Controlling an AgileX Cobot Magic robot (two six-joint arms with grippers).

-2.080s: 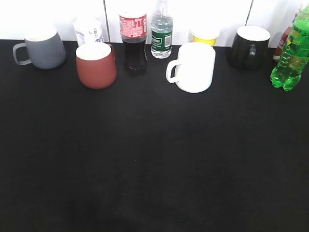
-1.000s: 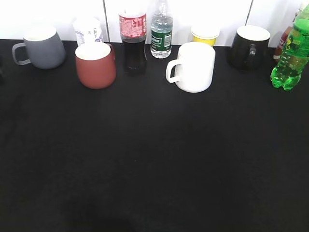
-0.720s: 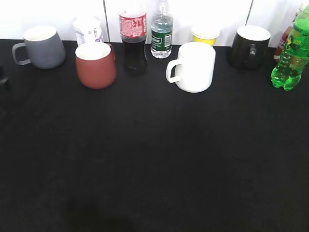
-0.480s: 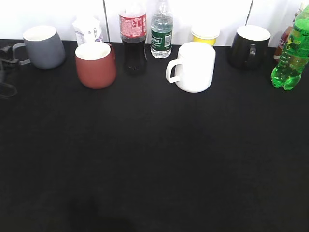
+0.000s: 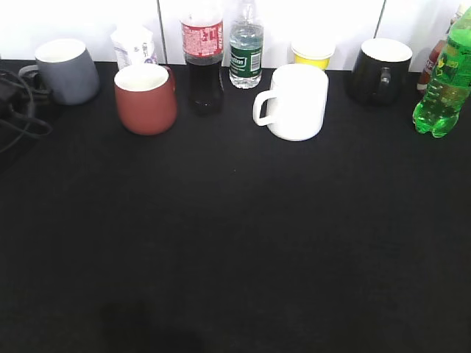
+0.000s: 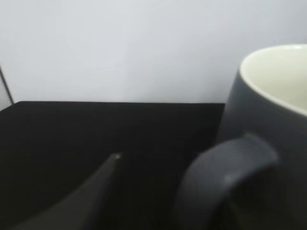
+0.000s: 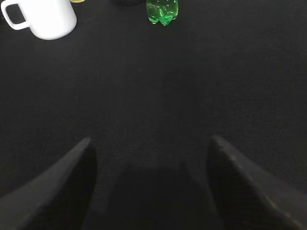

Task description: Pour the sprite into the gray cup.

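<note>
The gray cup [image 5: 65,70] stands at the far left back of the black table, handle pointing left. My left gripper [image 5: 28,87] is at that handle. In the left wrist view the cup [image 6: 276,120] fills the right side, its handle close in front. One finger of the left gripper [image 6: 163,165] shows left of the handle; the other is hidden behind it. The jaws look open. The sprite [image 5: 443,77] stands at the far right back and also shows in the right wrist view [image 7: 162,9]. My right gripper [image 7: 149,143] is open and empty, well above bare table, well short of the sprite.
Along the back stand a brick-red mug [image 5: 146,98], a cola bottle [image 5: 203,59], a water bottle [image 5: 246,48], a white mug [image 5: 294,101], a yellow tub [image 5: 313,53] and a black mug [image 5: 379,70]. A white carton [image 5: 132,45] stands behind the red mug.
My left arm has come into view from the left edge and moved up to the gray cup's handle. The cups and bottles have not moved.
</note>
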